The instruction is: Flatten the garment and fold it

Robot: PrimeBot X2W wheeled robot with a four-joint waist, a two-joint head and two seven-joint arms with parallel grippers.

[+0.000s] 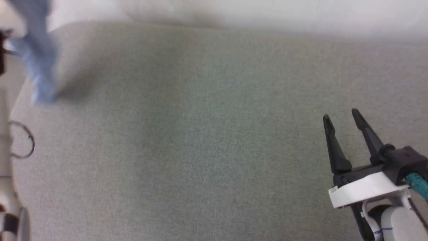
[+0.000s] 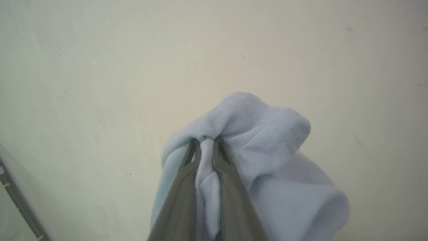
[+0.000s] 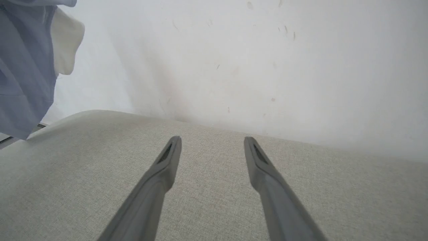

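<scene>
**Hanging garment in a one-gripper pinch**

Left gripper [image 2: 205, 142]: fingers closed on a bunched fold of the light blue garment [image 2: 267, 144]. In the head view the cloth hangs, blurred, at the far left corner of the grey fabric-covered table [image 1: 214, 134]. Right gripper [image 1: 341, 115]: fingers spread and empty, over the table's near right.

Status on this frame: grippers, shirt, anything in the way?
Left gripper shut on garment, bunched and hanging, not flat. Right gripper open, empty, over grey surface. Thin wire loop at surface's left edge.
</scene>
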